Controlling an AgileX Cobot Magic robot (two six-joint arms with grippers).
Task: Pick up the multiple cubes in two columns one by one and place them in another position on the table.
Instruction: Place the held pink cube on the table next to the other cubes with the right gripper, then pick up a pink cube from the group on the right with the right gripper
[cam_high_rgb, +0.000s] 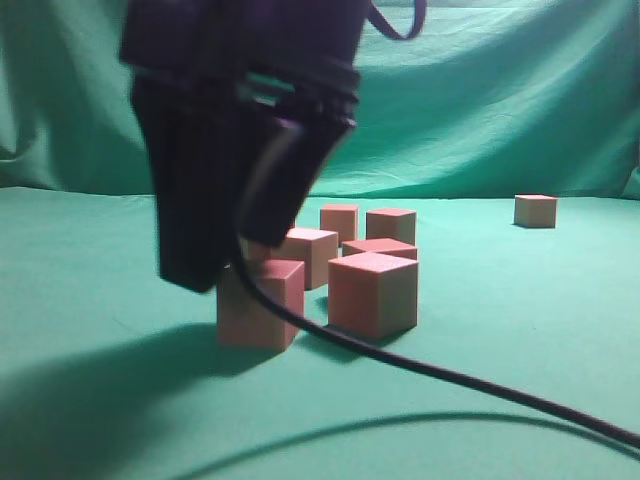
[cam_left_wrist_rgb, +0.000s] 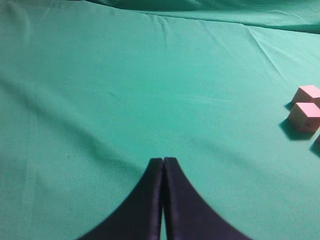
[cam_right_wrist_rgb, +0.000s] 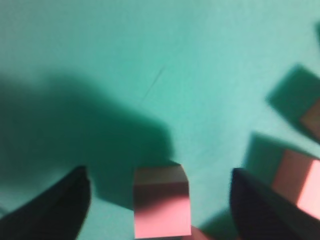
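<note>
The right gripper (cam_right_wrist_rgb: 160, 200) hangs over the green desk (cam_right_wrist_rgb: 150, 60) with its dark jaws spread wide. A pink cube (cam_right_wrist_rgb: 161, 206) sits between them, touching neither. Another cube (cam_right_wrist_rgb: 299, 184) lies just beside the right-hand jaw, and a third (cam_right_wrist_rgb: 313, 117) shows at the frame's edge, blurred.

Green cloth (cam_high_rgb: 520, 330) covers whole table surface, matte, lightly creased; long soft folds run across it in left wrist view (cam_left_wrist_rgb: 100, 75). Same green fabric hangs as backdrop (cam_high_rgb: 520, 100) behind table, draped in loose wrinkles, meeting tabletop along straight horizontal line. Light from above, casting dark soft-edged shadows on cloth in foreground.
</note>
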